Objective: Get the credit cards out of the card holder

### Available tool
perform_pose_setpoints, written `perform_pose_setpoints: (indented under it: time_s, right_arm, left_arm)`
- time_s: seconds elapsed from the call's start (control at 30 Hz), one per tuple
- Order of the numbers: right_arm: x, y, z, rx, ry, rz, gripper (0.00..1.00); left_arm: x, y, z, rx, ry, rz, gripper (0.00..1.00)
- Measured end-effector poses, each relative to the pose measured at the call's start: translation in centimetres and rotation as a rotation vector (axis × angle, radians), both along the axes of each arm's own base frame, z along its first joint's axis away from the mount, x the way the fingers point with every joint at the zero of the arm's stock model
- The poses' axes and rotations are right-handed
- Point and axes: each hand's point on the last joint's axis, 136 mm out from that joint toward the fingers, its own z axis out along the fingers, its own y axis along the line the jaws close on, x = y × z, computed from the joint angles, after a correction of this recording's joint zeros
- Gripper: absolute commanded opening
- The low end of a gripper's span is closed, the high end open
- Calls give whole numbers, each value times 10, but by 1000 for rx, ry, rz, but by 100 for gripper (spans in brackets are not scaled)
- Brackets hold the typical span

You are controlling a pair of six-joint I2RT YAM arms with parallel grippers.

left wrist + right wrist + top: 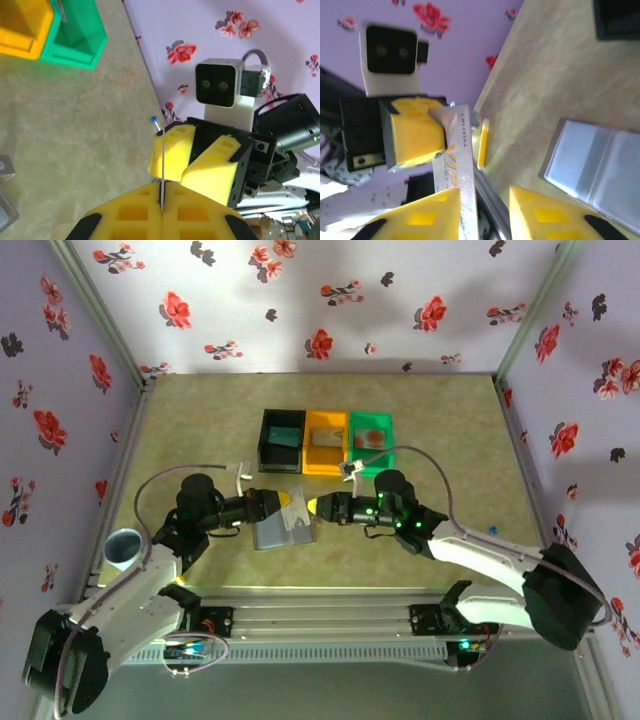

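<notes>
Left claw (162,195) pinching pale card (456,157), card held on edge above table (450,440). Right claw (485,200) spread, tip to tip with left, card against one finger. Grey card holder (600,165) lies open, flat on table just beneath both claws. Black bin (280,466), orange bin (325,471) and green bin (372,469) in row behind.

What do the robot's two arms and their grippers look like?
Both the left arm and right arm have white links with black joints, and a thin grey cable loops off each. The right arm shows small green lights. The left gripper and right gripper have black bodies, yellow fingers with square recesses, and a white boxy camera.
</notes>
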Motion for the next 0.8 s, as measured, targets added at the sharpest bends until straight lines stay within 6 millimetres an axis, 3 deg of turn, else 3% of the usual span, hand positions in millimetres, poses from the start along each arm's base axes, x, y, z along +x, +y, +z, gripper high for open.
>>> perform_pose_setpoints:
  time_s: [0.1, 0.2, 0.43, 0.57, 0.8]
  right_arm:
    - [7, -14, 11, 37, -33, -95, 56]
    - [10, -20, 5, 66, -25, -165, 58]
    - [-5, 1, -9, 133, -6, -194, 56]
    - [-8, 10, -3, 188, -33, -213, 54]
    - [-1, 9, 12, 269, -83, -279, 46]
  left_arm:
    - [8, 5, 8, -15, -17, 73, 0]
    - [17, 8, 15, -31, -34, 150, 0]
    - [31, 5, 25, -62, -64, 257, 0]
    - [35, -1, 26, -78, -66, 281, 0]
    - [36, -5, 40, -135, -90, 301, 0]
